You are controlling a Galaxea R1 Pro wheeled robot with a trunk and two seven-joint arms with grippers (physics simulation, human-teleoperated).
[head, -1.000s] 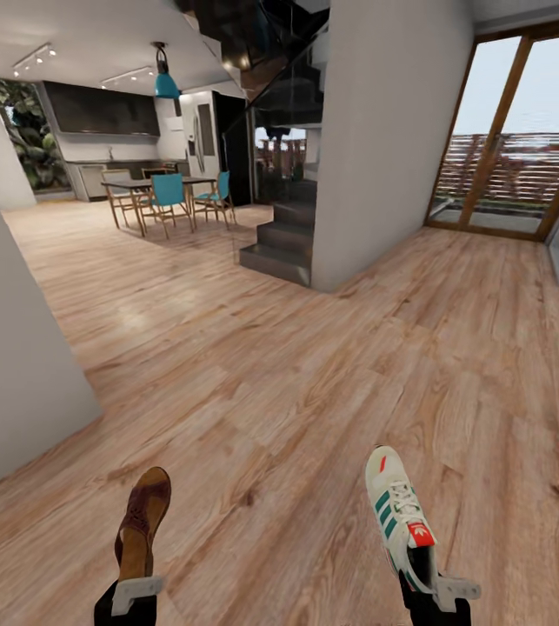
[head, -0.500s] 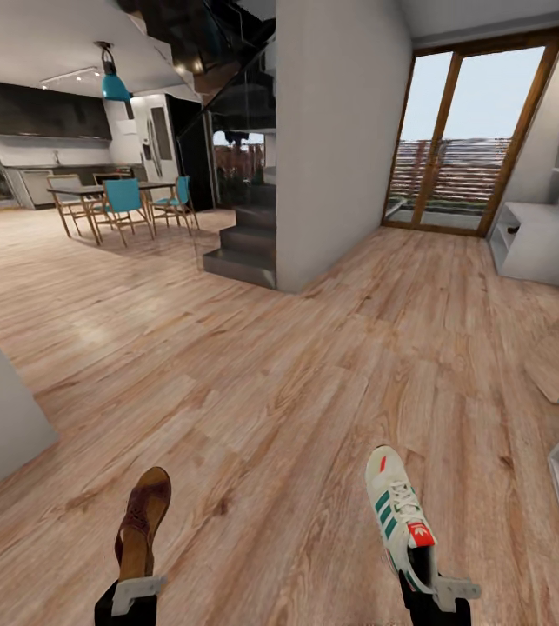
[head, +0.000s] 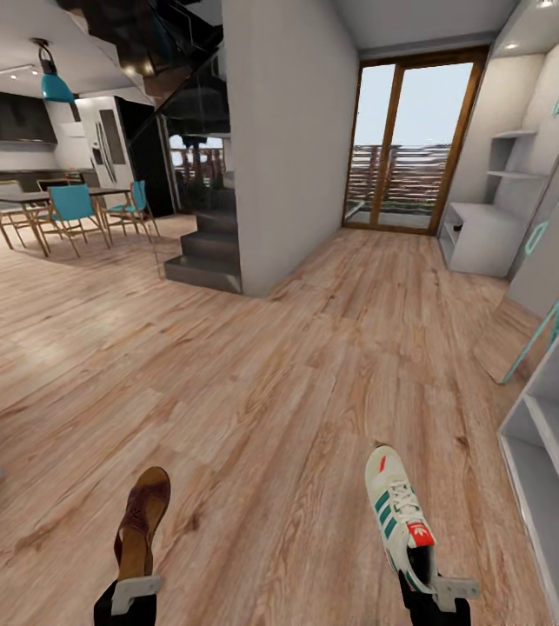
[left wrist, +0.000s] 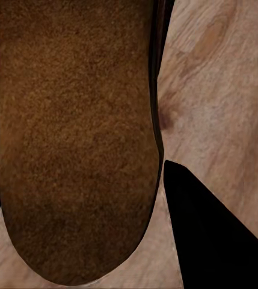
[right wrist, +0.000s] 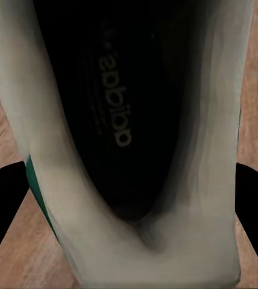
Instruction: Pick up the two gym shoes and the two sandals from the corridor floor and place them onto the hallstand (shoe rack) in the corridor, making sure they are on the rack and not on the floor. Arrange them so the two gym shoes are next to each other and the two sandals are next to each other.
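Now each pincer (head: 133, 600) grips a shoe heel, toes pointing ahead, and the rack (head: 544, 435) probably lies forward-right, nearer the right pincer (head: 440, 596).

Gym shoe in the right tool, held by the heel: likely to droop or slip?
The gym shoe probably stays stiff: it juts forward from the right tool without sagging. Likely light for its size. The heel-only grip could let it pivot.

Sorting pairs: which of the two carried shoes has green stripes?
The gym shoe in the right claw: white with green stripes. The left claw holds the plain brown sandal.
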